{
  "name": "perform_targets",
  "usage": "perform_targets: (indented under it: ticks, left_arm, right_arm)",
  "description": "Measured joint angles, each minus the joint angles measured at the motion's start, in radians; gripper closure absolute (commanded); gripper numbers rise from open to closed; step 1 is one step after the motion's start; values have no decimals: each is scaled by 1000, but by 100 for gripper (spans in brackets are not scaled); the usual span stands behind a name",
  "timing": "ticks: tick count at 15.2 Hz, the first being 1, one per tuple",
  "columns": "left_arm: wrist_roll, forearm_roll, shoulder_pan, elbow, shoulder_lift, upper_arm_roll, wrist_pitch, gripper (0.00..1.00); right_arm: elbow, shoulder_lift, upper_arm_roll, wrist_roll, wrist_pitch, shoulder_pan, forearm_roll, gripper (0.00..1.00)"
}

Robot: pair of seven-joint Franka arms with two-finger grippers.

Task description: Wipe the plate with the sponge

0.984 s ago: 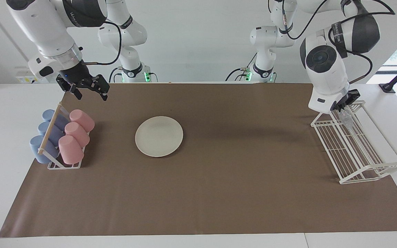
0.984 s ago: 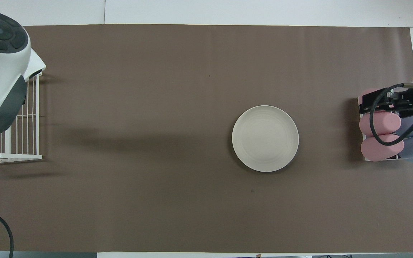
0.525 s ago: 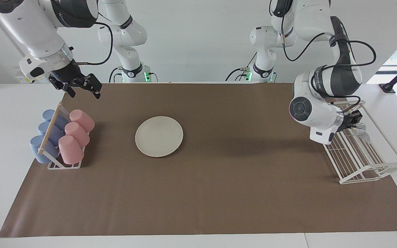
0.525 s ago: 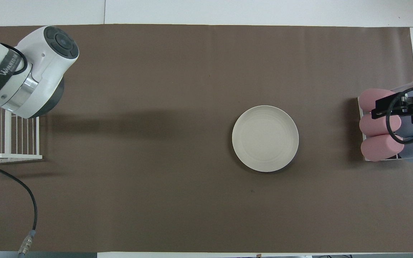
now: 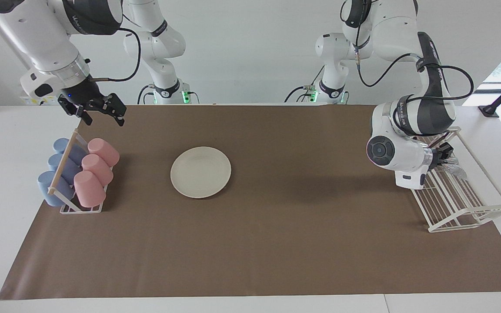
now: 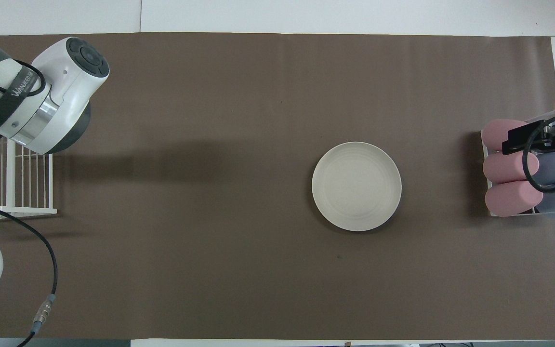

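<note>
Plate (image 5: 200,171) lies bare mid-surface, unwiped; sponge (image 5: 454,167) over rack (image 5: 459,200) at left arm's end, clenched in left claw (image 5: 445,157); right claw (image 5: 98,114) spread, empty, waiting above cups (image 5: 96,169); carry and wiping remain.

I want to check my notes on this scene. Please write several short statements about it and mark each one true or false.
1. The round cream-white plate lies bare on the brown mat. True.
2. The silvery-grey wrinkly sponge rests on the plate. False: the left gripper is shut on it over the white wire rack.
3. The right gripper holds a pink cup. False: it is open and empty, over the mat near the cup holder.
4. Pink and blue cups lie in one holder. True.
</note>
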Motion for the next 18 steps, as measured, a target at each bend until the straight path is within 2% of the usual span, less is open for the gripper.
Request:
perform_targets:
  ticks: [5, 6, 7, 12, 16, 18]
  left_arm:
    - [-44, -8, 0, -16, 3, -4, 6, 100]
    - [-45, -8, 1, -17, 3, -3, 14, 47]
    - [-45, -8, 4, -17, 3, -3, 26, 26]
    - [-45, -10, 14, -17, 3, 0, 51, 20]
    - [-48, -35, 17, -16, 3, -1, 64, 0]
    - [-53, -95, 19, -5, -1, 0, 88, 0]
  right_arm:
    - [1, 0, 0, 0, 0, 0, -45, 0]
    - [1, 0, 0, 0, 0, 0, -47, 0]
    - [1, 0, 0, 0, -1, 0, -51, 0]
    - [6, 0, 6, -1, 0, 3, -76, 0]
    - [8, 0, 7, -1, 0, 3, -76, 0]
    - [8, 0, 7, -1, 0, 3, -76, 0]
